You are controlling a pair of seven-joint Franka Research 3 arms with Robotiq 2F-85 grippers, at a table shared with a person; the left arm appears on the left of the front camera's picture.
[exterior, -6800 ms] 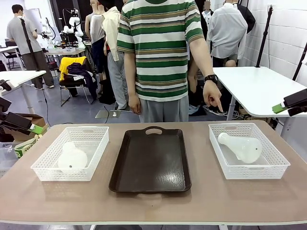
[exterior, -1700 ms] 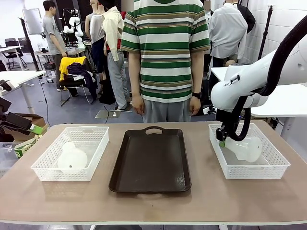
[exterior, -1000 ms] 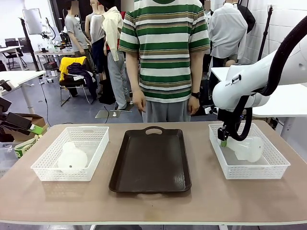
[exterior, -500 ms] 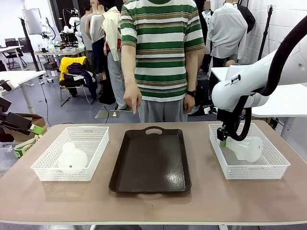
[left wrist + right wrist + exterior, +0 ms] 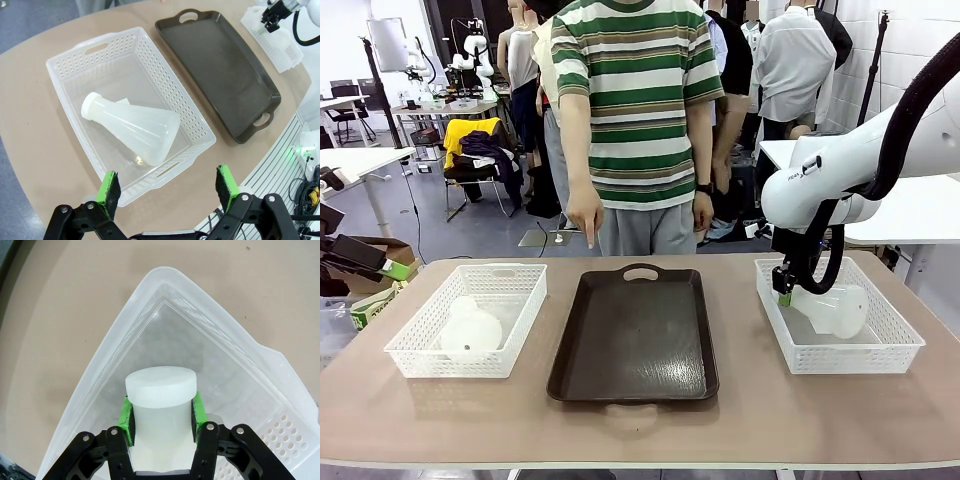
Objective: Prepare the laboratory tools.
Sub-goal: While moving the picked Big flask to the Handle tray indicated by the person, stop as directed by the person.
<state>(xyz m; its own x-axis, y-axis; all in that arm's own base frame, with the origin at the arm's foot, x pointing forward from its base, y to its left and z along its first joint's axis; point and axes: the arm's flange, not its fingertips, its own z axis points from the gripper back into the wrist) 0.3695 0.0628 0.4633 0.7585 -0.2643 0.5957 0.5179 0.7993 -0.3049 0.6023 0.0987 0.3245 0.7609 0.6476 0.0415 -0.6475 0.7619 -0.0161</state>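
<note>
Step 1 of 2, grasp: my right gripper [image 5: 161, 416] pinches the neck of flask 1 [image 5: 160, 384] lying in the right basket [image 5: 905, 345], which I judge needs a clean lift toward the tray [image 5: 635, 340]; my left gripper [image 5: 167, 186] hangs wide above flask 2 [image 5: 137, 132].

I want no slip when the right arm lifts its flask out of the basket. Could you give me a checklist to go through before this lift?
1. Grip: the right gripper has a pad on each side of the flask neck, just under the cap: ok.
2. Upright for a straight lift: not ok; it lies tilted in the right basket.
3. Landing place: the tray is bare: ok.
4. The person's hand out of the path: cannot tell; it points down near the tray's far left corner.
5. The left gripper is open, apart from the other flask: ok.
</note>
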